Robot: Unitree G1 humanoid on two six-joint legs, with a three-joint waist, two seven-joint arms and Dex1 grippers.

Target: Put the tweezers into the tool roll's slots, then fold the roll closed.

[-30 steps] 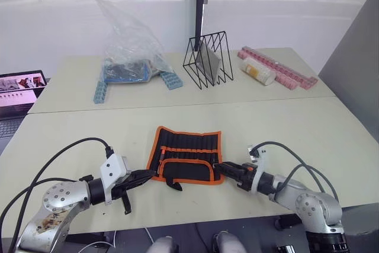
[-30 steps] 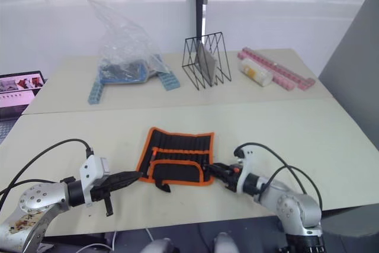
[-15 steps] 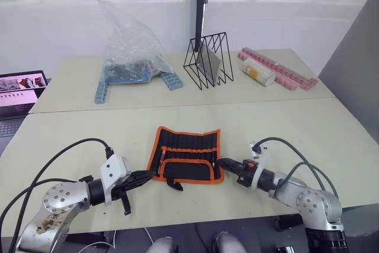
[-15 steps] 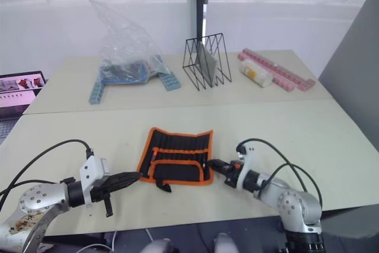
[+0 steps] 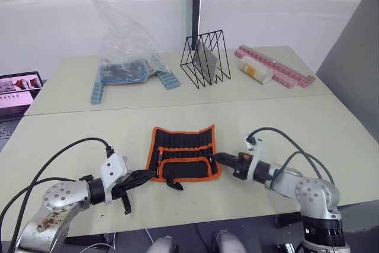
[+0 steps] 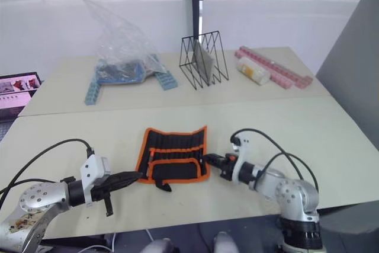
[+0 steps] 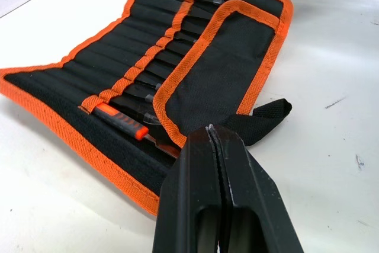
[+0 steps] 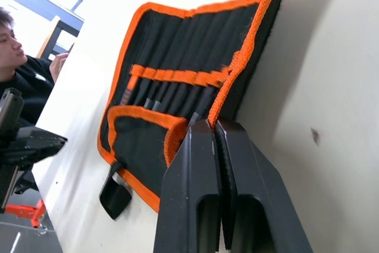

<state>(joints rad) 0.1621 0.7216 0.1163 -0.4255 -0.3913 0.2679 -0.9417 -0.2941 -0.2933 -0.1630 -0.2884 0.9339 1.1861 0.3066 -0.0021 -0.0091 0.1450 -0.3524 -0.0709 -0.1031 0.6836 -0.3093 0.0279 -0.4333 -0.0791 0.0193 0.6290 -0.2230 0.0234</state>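
Note:
The tool roll [image 5: 183, 153] lies open on the table in front of me, black with orange piping and an orange stripe. Slim black tweezers [image 7: 155, 70] sit in its slots [image 7: 127, 57], beside an orange-handled tool [image 7: 118, 120]. The black strap [image 7: 262, 118] trails from the near flap. My left gripper [image 5: 148, 174] is shut, its tips just short of the roll's near left corner. On the other side, my right gripper [image 5: 216, 157] is shut too, its tips against the roll's right edge [image 8: 247, 45], which stands raised off the table.
At the back stand a clear plastic bag [image 5: 127, 45], blue block strips [image 5: 98, 90], a black wire rack [image 5: 204, 57] and pink block strips [image 5: 278, 69]. A laptop [image 5: 18, 86] sits at the far left. A person [image 8: 18, 63] is off to the left.
My right gripper has closed at the roll's right edge, and that edge has lifted. The left gripper has stayed put. The camera has shifted slightly.

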